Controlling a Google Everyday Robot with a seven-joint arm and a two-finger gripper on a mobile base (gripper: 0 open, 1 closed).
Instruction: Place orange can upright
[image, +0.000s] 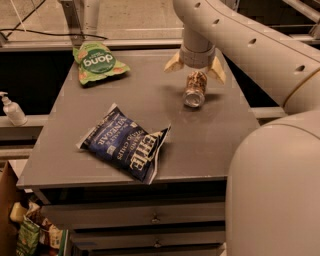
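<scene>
My gripper (195, 74) is over the far right part of the flat grey table top (210, 140), pointing down from my thick cream-white arm (250, 45). Its two tan fingers (173, 62) are spread apart, one to each side, and they do not close on anything.

The small orange-tan aluminium drink can (195, 89) is directly below the gripper, in the gap between the two fingers. It is not upright: it lies on its side on the table, with one silver round end turned toward the camera, and the other end pointing away, below my wrist. I cannot tell if the fingers touch its sides.

Near the front middle of the table lies a dark blue crinkled chip bag with white lettering (125, 145), flat, well apart from the can. At the far left corner lies a green chip bag with white letters (97, 62), also flat.

On the left, beside the table and lower, stands a small white pump bottle (12, 110). Under the table top I see grey drawer fronts (155, 217).
</scene>
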